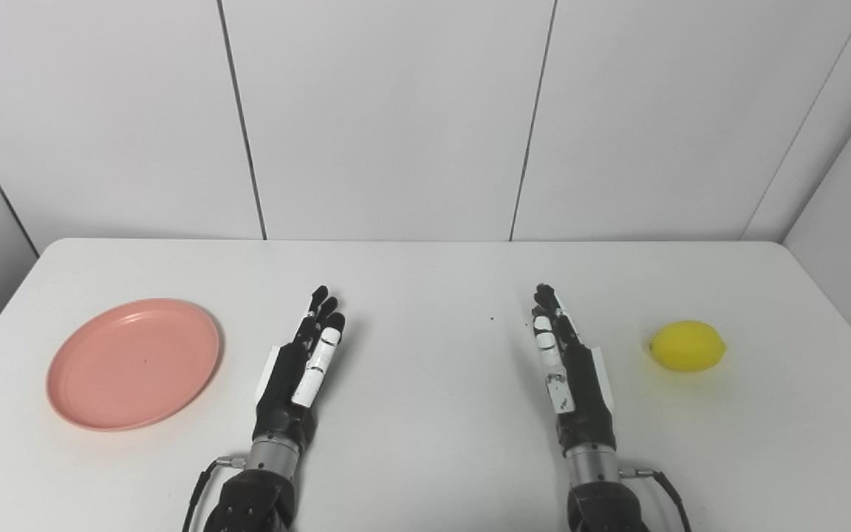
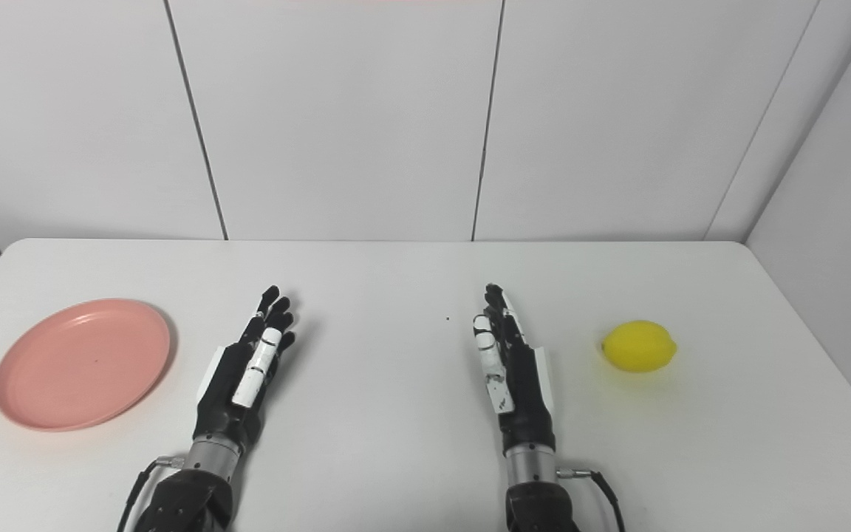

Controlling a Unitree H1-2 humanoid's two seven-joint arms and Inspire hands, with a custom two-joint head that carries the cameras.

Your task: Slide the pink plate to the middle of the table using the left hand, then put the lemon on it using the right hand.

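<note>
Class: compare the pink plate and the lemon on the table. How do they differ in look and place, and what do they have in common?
The pink plate is flat, round and wide; the lemon is small, yellow and oval. The pink plate lies on the table's left side, the lemon on its right. Both rest on the white table, and neither is touched by a robot hand.

The place looks like a robot test lab. A plain white table [image 1: 425,281] stands in a corner of bare white wall panels [image 1: 388,118] with dark seams.
</note>
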